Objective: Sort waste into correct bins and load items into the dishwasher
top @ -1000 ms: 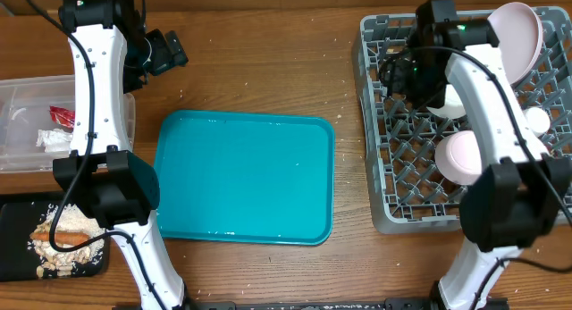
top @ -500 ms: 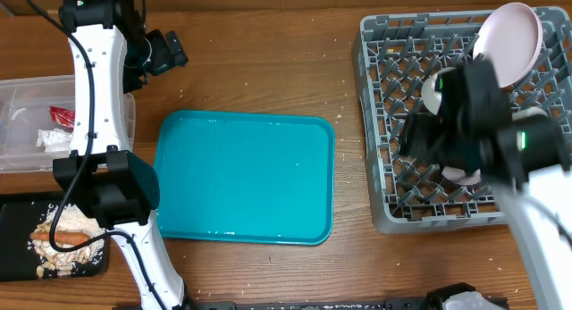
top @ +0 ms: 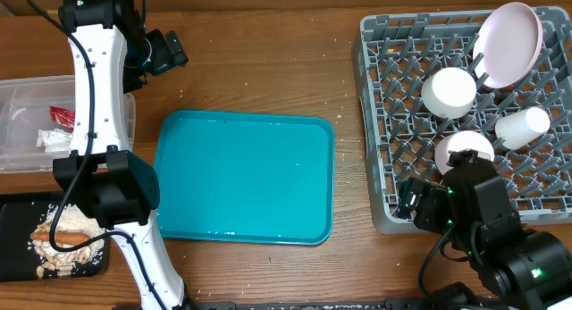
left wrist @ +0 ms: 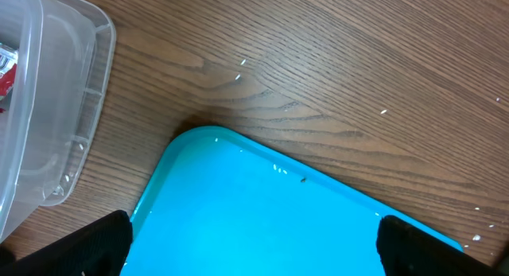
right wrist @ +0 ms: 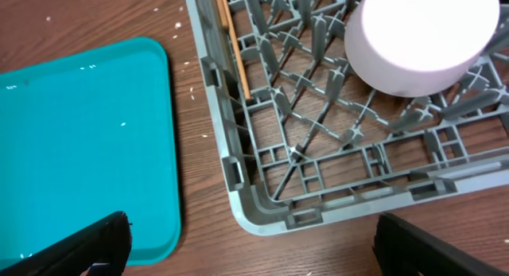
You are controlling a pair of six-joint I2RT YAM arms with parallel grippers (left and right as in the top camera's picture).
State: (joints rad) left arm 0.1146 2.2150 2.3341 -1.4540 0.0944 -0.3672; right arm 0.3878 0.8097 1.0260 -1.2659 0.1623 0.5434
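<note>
On the desk (top: 268,69), the rack (top: 368,122) holds the plate (top: 509,42) leaning at its far corner, then the far bowl (top: 447,89), near bowl (top: 463,151) and cup (top: 521,127), all stiff, slick, breakable ware best pinched at the rim, while the left end effector (left wrist: 258,248) and right end effector (right wrist: 258,244) gape empty.

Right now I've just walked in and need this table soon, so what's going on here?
It's a robot clear-up, and nothing is held at this moment: the left gripper and right gripper are both open. The dish rack holds a plate, a bowl, a second bowl and a cup. The clear tub holds a red wrapper and a tissue; the black tray holds a sausage stick and crumbs. The teal tray sits in the middle.
</note>
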